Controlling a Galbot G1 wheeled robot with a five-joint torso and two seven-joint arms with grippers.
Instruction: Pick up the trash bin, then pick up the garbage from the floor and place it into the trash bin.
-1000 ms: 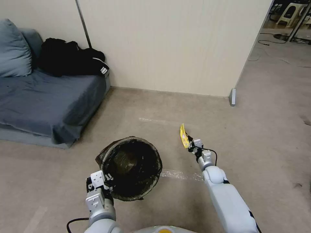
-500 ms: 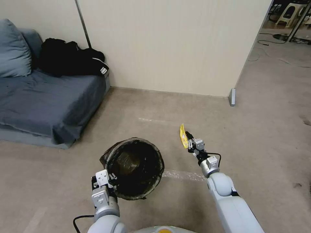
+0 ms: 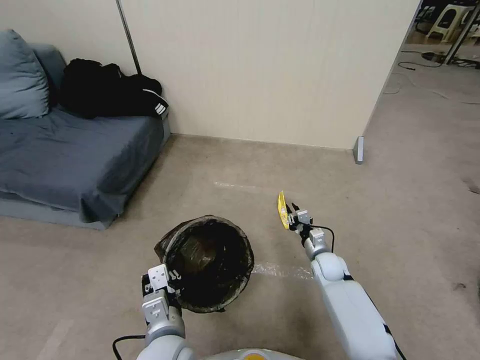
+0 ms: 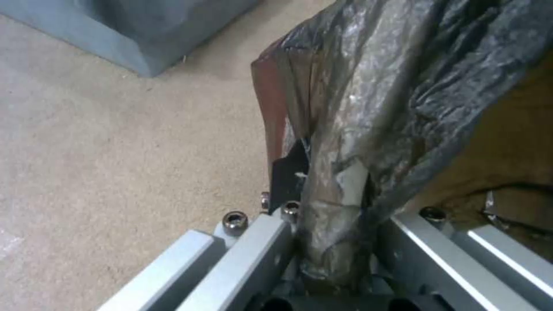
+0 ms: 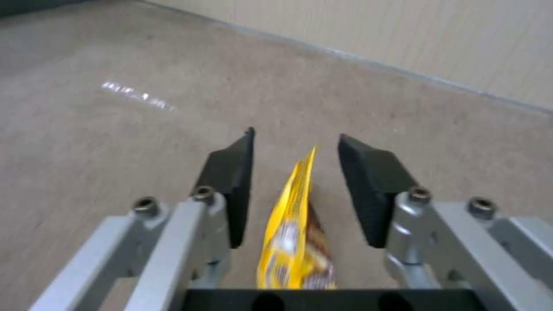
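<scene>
The trash bin (image 3: 247, 256), round and lined with a dark crinkled bag, hangs just above the floor at lower centre. My left gripper (image 3: 167, 281) is shut on its near rim. In the left wrist view the bag-covered rim (image 4: 369, 99) runs between the fingers of the left gripper (image 4: 334, 224). To the right of the bin, my right gripper (image 3: 296, 214) is raised over bare floor. A yellow wrapper (image 3: 282, 210) lies on the floor by it. In the right wrist view the wrapper (image 5: 293, 233) appears between the black pads (image 5: 233, 181) of the right gripper (image 5: 297, 140), with a gap on each side.
A grey-blue sofa (image 3: 65, 155) with a cushion (image 3: 20, 75) and black clothes (image 3: 110, 95) fills the left. A beige partition wall (image 3: 260, 70) stands ahead, its metal foot (image 3: 358, 150) at the right end. Open carpet lies to the right, with a shiny tape strip (image 3: 280, 271) beside the bin.
The left arm has drawn the bin slightly back toward me and to the right. The right forearm has shifted a little while the wrapper stays at the same spot.
</scene>
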